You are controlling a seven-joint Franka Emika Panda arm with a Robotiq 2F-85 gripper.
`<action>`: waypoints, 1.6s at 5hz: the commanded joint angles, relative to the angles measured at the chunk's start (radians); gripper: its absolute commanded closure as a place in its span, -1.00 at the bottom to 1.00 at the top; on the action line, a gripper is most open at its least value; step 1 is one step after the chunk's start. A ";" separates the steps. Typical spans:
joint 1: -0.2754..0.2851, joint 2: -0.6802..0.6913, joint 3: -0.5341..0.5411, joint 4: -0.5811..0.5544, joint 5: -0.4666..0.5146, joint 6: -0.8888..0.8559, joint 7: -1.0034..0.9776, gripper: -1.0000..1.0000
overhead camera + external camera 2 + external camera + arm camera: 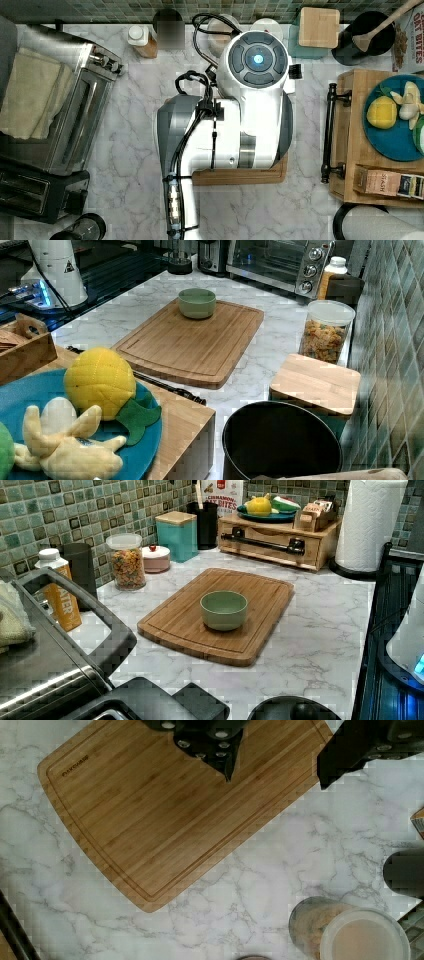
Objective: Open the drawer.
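Left view: the drawer [272, 547] sits shut in a low wooden stand at the far end of the marble counter [320, 630], its black bar handle [262, 539] running across the front face. A blue plate [265, 516] with plush fruit rests on top of the stand, and a paper towel roll [369, 522] stands just beside it on the left view's right. In front of the handle lies a strip of bare marble, then the grooved cutting board [220, 612], which carries a green bowl [223, 610] near its middle. The board's far edge stays apart from the drawer front.

In the top view the arm [235, 115] covers most of the board, and the handle [328, 132] lies at the top view's right, with open counter between the two.

In the wrist view the gripper [280, 762] hangs above the board's [165, 815] edge and the marble beside it; its two dark fingers [215, 742] stand well apart with nothing between them, so it is spread and empty. A cereal jar [350, 932] stands near that corner of the board.
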 commanded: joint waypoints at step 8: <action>-0.159 0.122 -0.186 -0.105 -0.251 0.246 -0.633 -1.00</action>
